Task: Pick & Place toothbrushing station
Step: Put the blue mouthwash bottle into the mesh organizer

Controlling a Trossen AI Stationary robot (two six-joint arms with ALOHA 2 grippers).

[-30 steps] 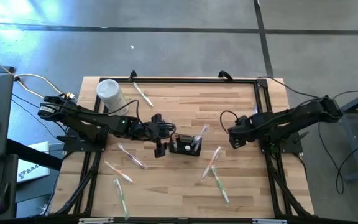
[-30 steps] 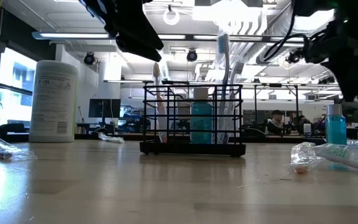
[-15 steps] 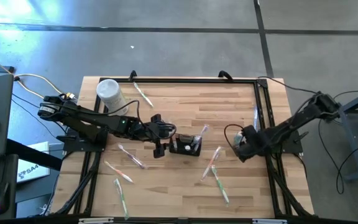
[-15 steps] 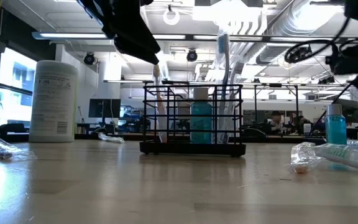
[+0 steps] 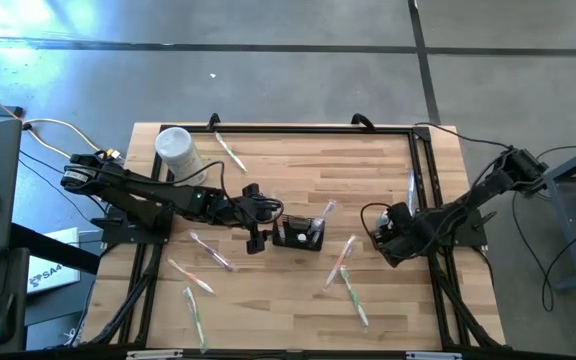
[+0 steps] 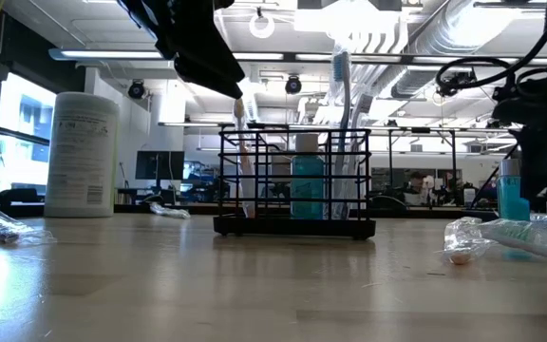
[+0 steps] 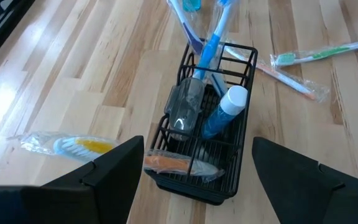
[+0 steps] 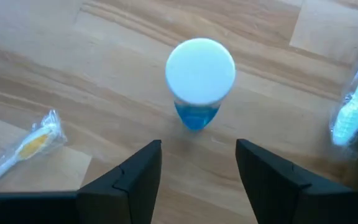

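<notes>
The toothbrushing station [image 5: 299, 234] is a small black wire rack standing on its base mid-table. It holds upright toothbrushes and a blue bottle, as the low view [image 6: 292, 180] and the left wrist view [image 7: 204, 130] show. My left gripper [image 5: 265, 226] hovers open just left of and above the rack [image 7: 197, 180], touching nothing. My right gripper [image 5: 386, 236] is open above a small blue bottle with a white cap [image 8: 200, 78], which stands upright on the table [image 6: 513, 195]; its fingers [image 8: 197, 171] are clear of the bottle.
A white cylindrical container [image 5: 176, 148] stands at the far left [image 6: 82, 152]. Several wrapped toothbrushes lie scattered on the wooden table: near the right gripper [image 5: 346, 270], at the near left [image 5: 193, 280] and at the far side [image 5: 230, 152]. A black frame [image 5: 423, 180] runs along the table's edges.
My right gripper has come straight down over the small blue bottle, staying open. My left gripper and the rack have kept still.
</notes>
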